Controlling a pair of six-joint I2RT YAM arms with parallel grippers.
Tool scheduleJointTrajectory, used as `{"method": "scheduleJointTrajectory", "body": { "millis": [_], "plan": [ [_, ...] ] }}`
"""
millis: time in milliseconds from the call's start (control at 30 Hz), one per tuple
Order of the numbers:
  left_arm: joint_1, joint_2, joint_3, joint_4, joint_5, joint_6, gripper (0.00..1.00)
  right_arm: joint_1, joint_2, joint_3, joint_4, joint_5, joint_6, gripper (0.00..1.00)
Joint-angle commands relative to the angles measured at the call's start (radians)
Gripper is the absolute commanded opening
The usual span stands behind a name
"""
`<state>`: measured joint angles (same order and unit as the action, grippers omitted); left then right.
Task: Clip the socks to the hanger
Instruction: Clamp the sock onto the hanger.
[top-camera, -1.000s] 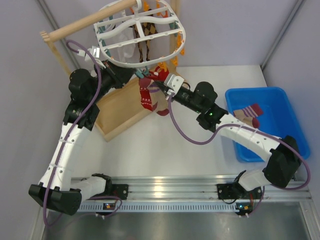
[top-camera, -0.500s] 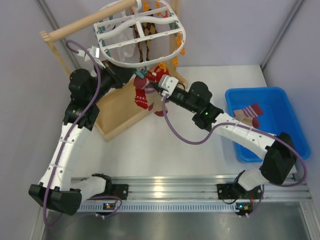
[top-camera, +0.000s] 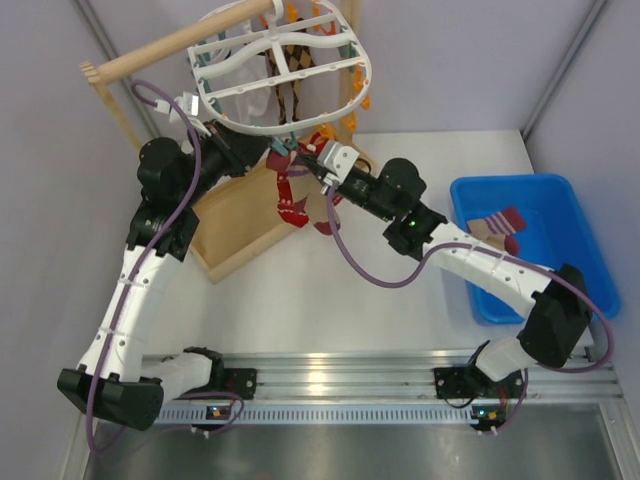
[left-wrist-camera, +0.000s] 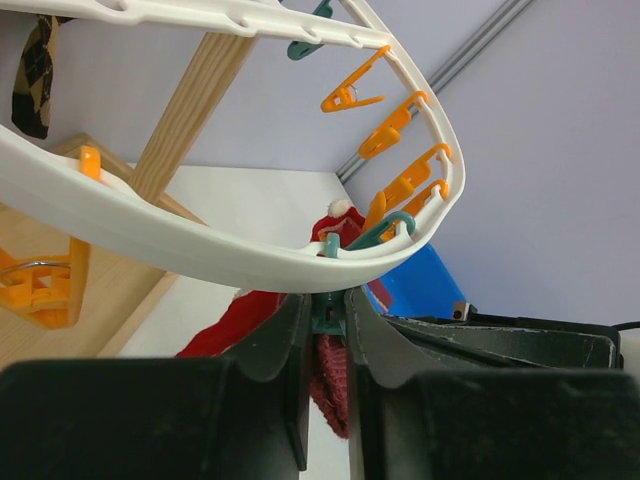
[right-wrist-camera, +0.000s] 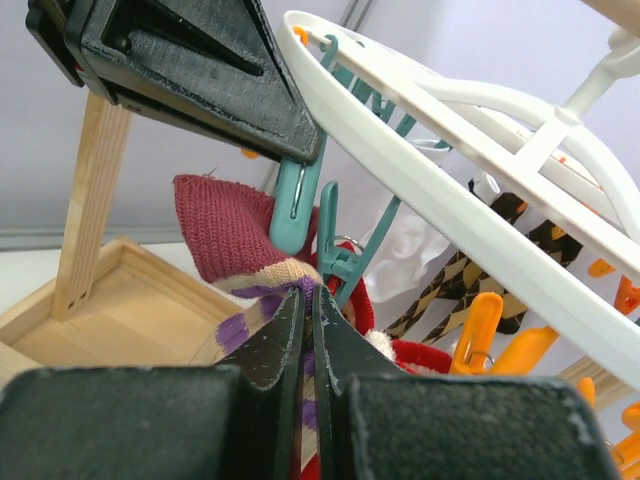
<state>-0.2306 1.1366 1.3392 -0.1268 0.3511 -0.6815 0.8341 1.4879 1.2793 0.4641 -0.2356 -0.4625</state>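
The white oval hanger (top-camera: 282, 72) hangs at the back with orange and teal clips; its rim also shows in the left wrist view (left-wrist-camera: 200, 240) and the right wrist view (right-wrist-camera: 450, 190). My left gripper (top-camera: 272, 150) (left-wrist-camera: 326, 300) is shut on a teal clip (left-wrist-camera: 328, 318) (right-wrist-camera: 296, 215) under the rim. A dark red sock (left-wrist-camera: 335, 385) hangs right below that clip. My right gripper (top-camera: 320, 162) (right-wrist-camera: 311, 295) is shut on this sock (top-camera: 291, 203) (right-wrist-camera: 228, 238), which has a red cuff and beige and purple stripes, and holds the cuff against the clip's lower end.
A wooden tray (top-camera: 240, 235) and rod (top-camera: 170, 45) form a rack under and behind the hanger. A blue bin (top-camera: 560, 200) at the right holds a striped sock (top-camera: 500, 228). Argyle socks (top-camera: 292, 85) and a red sock (right-wrist-camera: 430, 355) hang from other clips.
My right gripper has moved up and to the left, bringing the sock's cuff to the teal clip. The sock's tail has swung under it. The left gripper has stayed on the clip.
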Motion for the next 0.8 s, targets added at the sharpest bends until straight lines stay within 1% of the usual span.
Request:
{"method": "scheduleJointTrajectory", "body": {
  "millis": [0,33,67,133,167,200,333,533,700,767],
  "plan": [
    [0.005,-0.005,0.014,0.024,0.005,-0.01,0.2,0.019,-0.002,0.054,0.059,0.013,-0.001,0.0],
    [0.005,-0.006,0.014,0.024,0.005,-0.009,0.24,0.019,-0.002,0.051,0.059,0.019,-0.005,0.0],
    [0.005,-0.008,0.014,0.024,0.005,-0.01,0.36,0.02,0.0,0.048,0.058,0.021,-0.008,0.0],
    [0.004,-0.015,0.014,0.023,-0.003,-0.006,0.46,0.019,-0.003,0.038,0.056,0.019,-0.011,0.0],
    [0.005,-0.015,0.017,0.019,-0.009,-0.004,0.53,0.019,-0.005,0.035,0.056,0.021,-0.018,0.0],
    [0.004,-0.023,0.018,0.016,-0.021,0.0,0.55,0.017,-0.006,0.032,0.054,0.022,-0.019,0.0],
    [0.008,-0.04,0.028,0.006,-0.034,0.014,0.57,0.007,-0.008,0.026,0.048,0.025,-0.027,0.0],
    [0.019,-0.104,0.025,-0.008,-0.004,0.062,0.58,-0.033,-0.025,0.028,0.03,0.028,-0.021,0.0],
    [0.04,-0.149,0.018,-0.031,0.011,0.1,0.56,-0.061,-0.044,0.019,0.004,0.015,-0.022,0.0],
    [0.045,-0.159,0.017,-0.043,-0.006,0.108,0.54,-0.064,-0.048,0.014,-0.005,0.01,-0.022,0.0]
  ]
}}
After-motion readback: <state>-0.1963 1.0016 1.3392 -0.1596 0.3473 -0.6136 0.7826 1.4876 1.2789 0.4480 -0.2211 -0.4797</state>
